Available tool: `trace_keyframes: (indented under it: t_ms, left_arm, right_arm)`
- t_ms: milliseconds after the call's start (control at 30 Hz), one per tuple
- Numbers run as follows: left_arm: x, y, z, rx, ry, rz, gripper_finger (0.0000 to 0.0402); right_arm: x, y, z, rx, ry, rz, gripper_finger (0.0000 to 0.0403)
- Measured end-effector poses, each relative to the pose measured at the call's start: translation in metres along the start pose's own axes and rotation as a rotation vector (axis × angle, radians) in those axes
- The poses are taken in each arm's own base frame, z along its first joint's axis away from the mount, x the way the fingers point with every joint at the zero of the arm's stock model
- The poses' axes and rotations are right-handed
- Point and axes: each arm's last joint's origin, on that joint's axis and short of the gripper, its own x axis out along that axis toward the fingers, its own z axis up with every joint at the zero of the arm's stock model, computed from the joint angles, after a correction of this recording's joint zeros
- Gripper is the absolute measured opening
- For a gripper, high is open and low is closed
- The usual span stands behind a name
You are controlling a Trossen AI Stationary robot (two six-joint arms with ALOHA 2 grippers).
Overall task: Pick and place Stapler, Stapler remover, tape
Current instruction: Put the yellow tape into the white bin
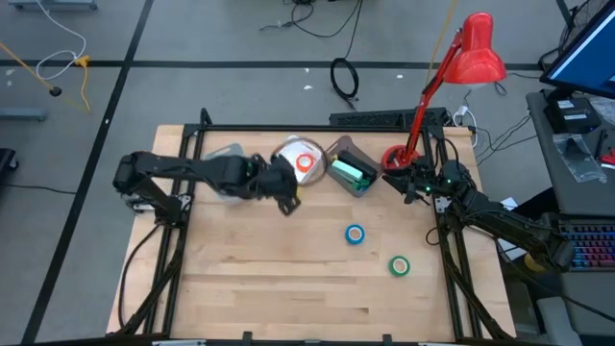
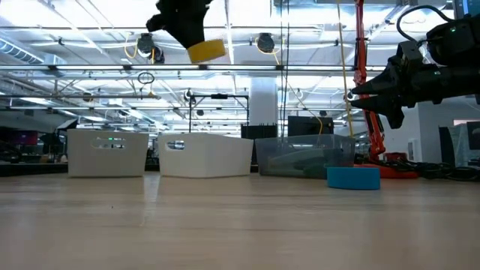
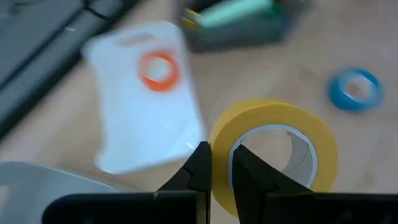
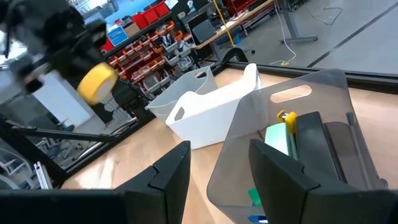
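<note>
Left fingers (image 3: 221, 168) clamp yellow tape (image 3: 277, 152) by its wall — aloft for binning. Right fingers (image 4: 214, 168) open, empty — waiting by the grey bin (image 4: 323, 124).

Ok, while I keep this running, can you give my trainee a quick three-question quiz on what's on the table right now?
1. True or false: the left pincer is shut on the yellow tape roll.
2. Which colour of tape roll lies in the white bin? A) orange B) purple C) black
3. Fill in: two tape rolls lie on the bare table, the blue roll and the ____ one.

Key
1. True.
2. A, the orange roll.
3. Green: the green roll.
</note>
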Motion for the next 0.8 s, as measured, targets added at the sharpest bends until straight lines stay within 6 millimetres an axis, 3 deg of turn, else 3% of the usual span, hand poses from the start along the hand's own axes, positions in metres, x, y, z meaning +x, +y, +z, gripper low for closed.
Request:
trace_keyframes:
  t_ms: [467,633,800]
  left_arm:
    - [0.036,0.1,0.048,-0.234,0.015,0.204,0.0034]
    - [0.057,0.114,0.055,-0.197,0.069,0.183,0.0035]
    - [0.09,0.118,0.056,-0.133,0.149,0.183,0.0035]
  right_arm:
    - [0.0,-0.003,0.002,0.0,-0.051,-0.095,0.0155]
    - [0.0,-0.003,0.002,0.001,-0.051,-0.095,0.0155]
    - [0.0,-0.003,0.002,0.001,-0.052,-0.096,0.0155]
